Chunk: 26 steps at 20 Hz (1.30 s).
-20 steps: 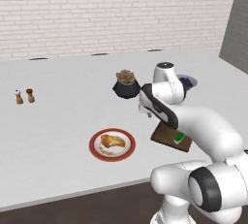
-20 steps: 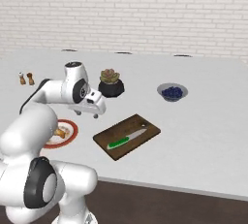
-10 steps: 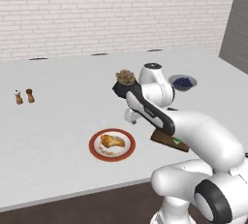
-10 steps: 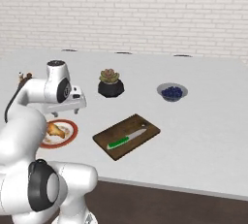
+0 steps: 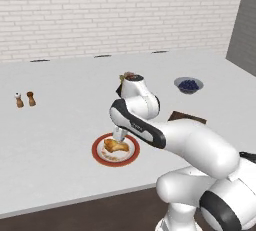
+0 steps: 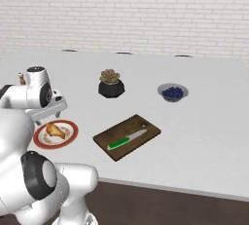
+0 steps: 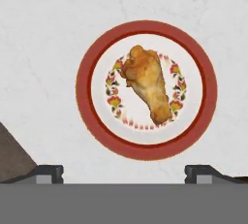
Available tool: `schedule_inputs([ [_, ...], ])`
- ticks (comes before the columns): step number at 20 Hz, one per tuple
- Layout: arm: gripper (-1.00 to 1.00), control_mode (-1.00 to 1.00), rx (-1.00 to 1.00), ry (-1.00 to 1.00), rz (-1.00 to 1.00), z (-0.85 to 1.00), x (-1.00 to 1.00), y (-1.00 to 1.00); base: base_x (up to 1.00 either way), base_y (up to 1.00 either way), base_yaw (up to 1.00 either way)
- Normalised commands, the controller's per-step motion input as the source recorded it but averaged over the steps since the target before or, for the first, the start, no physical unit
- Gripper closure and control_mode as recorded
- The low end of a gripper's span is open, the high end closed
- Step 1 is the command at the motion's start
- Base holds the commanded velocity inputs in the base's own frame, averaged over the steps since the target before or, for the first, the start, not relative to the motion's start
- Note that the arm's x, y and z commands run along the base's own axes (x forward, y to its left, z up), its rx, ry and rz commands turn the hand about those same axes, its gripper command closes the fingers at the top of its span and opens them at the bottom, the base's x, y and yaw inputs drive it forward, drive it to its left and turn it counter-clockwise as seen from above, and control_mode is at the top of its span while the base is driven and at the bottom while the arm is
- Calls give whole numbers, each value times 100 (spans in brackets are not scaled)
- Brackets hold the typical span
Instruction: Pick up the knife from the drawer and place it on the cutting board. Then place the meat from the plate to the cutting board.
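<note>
The plate point(image 7: 146, 89) is white with a broad red-orange rim and a ring of small red and yellow flowers. The meat point(image 7: 147, 83) is golden-brown. The knife point(image 6: 127, 139) has a bright green handle; the cutting board point(image 6: 127, 136) is dark brown.

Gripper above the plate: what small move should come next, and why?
Probably shift forward over the meat first, then lower. The knife already lies on the cutting board, and the gripper hangs open above the plate, the meat ahead of and below its fingertips.
</note>
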Motion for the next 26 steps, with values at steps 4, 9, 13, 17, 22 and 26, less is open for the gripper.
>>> schedule_inputs([
  [4,-100,-100,0,0,1,-47,34,0,0,0,0],
  [9,-100,-100,0,0,0,-54,22,4,0,0,0],
  [13,-100,-100,-2,1,0,-70,4,3,0,0,0],
  [17,-100,-100,-6,2,0,-61,27,13,0,0,0],
  [22,-100,-100,-6,0,0,-28,41,18,0,0,0],
  [26,-100,-100,-3,0,0,-11,39,14,0,0,0],
])
